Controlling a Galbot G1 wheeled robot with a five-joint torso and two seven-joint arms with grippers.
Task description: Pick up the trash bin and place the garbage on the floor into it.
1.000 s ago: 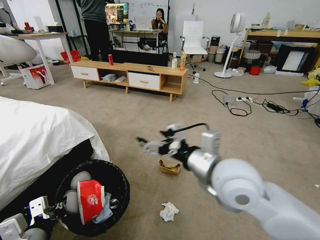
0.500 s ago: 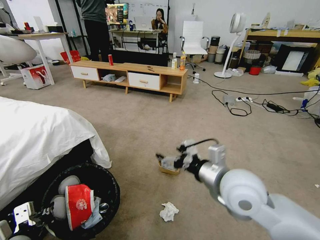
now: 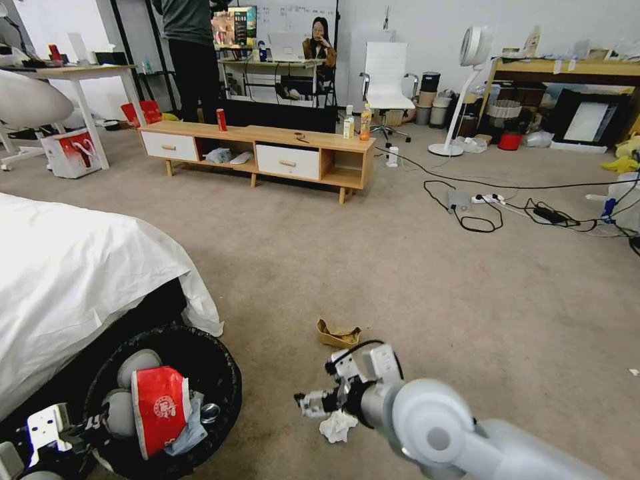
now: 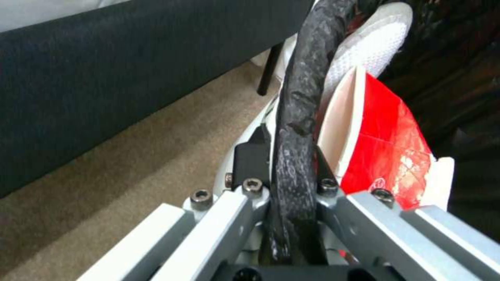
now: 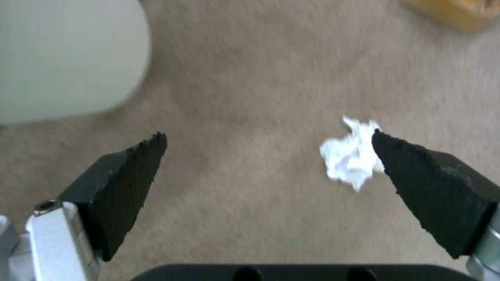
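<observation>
Now | right claw (image 5: 268, 142) wide above tissue (image 5: 349, 158) | cardboard tray (image 3: 338, 334) beyond

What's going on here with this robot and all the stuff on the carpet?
The robot is clearing litter from the floor. Its left gripper is clamped on the rim of the trash bin beside the bed, with a crushed red cup already inside. Its right gripper hangs open low over the carpet, next to a crumpled white tissue. A tan cardboard tray lies a little farther off.
</observation>
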